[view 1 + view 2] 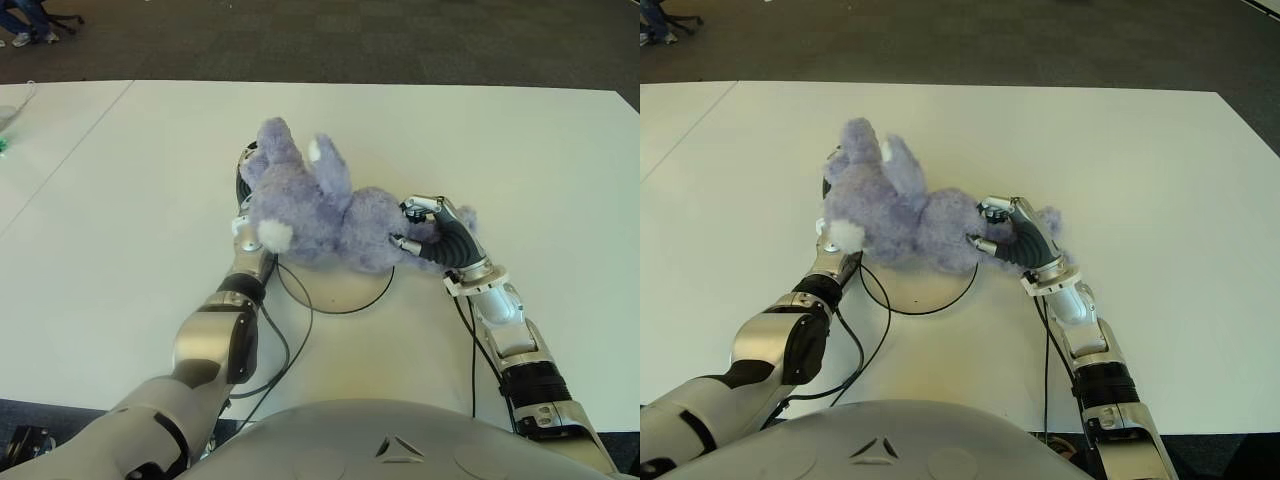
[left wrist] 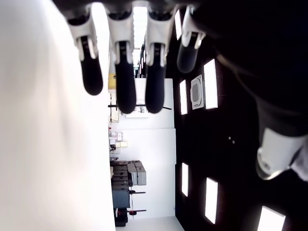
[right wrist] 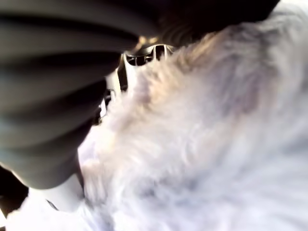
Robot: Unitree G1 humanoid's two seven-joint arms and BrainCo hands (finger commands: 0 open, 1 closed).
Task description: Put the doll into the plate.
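Doll at frame centre, over plate; we grasp it with right hand. Left hand relaxed beside doll. Release right.

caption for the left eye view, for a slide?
Right hand gripping the purple plush doll lying partly over the white plate; left hand at the doll's other end.

Round white plate: far half hidden beneath the fluffy lavender plush doll; only the near rim shows.
Left hand: mostly concealed behind the doll on its left.
Right hand: fingers buried in fur; in the right wrist view the doll is blurred.
White surface: cut off at both sides.
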